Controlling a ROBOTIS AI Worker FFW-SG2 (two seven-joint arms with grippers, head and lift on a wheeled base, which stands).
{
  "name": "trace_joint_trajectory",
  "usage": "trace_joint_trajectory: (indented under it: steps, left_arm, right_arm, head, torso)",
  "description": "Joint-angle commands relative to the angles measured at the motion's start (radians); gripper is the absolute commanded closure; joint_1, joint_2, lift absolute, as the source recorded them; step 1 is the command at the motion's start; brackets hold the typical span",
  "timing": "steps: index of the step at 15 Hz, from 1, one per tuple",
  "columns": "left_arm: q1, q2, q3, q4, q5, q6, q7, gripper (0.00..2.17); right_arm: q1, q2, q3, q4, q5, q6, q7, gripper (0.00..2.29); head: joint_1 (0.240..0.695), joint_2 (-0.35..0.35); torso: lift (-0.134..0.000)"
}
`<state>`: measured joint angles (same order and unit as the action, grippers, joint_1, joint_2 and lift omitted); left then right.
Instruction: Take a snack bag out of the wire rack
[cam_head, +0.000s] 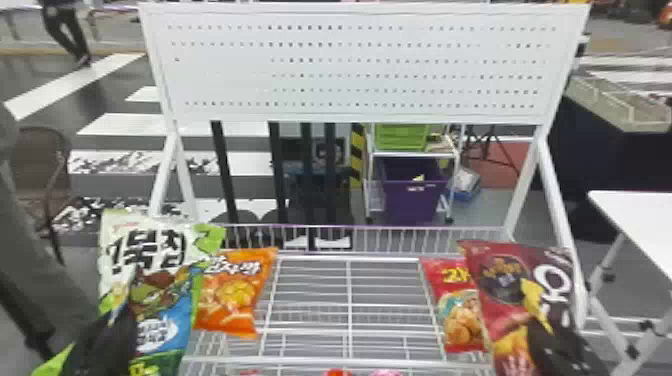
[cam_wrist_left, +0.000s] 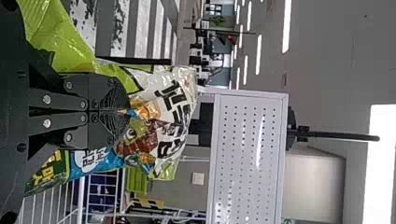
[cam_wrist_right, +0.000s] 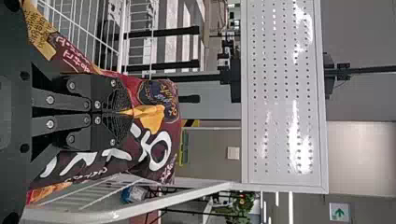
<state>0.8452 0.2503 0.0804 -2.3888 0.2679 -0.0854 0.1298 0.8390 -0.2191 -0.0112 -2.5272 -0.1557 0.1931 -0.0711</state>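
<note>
Head view, eight o'clock: my left gripper (cam_head: 122, 317) is clamped on the green-and-white snack bag (cam_head: 162, 247), creased, beside the wire rack (cam_head: 348, 300). Four o'clock: my right gripper (cam_head: 544, 332) pinches the dark red snack bag (cam_head: 502, 295), its front puckered.

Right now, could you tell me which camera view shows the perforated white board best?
The head view, because the white board fits in from end to end; both wrist views show it turned sideways, with one end cut off.
</note>
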Motion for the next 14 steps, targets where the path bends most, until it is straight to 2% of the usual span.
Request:
trace_joint_trajectory:
  steps: [1, 4, 14]
  left_arm:
    - [0.0, 0.003, 0.001, 0.007, 0.005, -0.013, 0.001, 2.14]
    - [0.0, 0.003, -0.001, 0.007, 0.005, -0.017, -0.002, 2.14]
    - [0.008, 0.006, -0.002, 0.003, 0.007, -0.032, -0.002, 2.14]
  right_arm:
    - [0.078, 0.021, -0.044, -0.025, 0.002, -0.04, 0.017, 2.25]
    - [0.121, 0.053, -0.062, -0.036, 0.002, -0.077, 0.05, 2.25]
    - [0.135, 0.058, -0.061, -0.053, 0.016, -0.089, 0.05, 2.25]
  head:
    - [0.499, 0.0]
    - [0.499, 0.0]
    - [0.499, 0.0]
  torso:
    - [0.0]
    - [0.0]
    - [0.0]
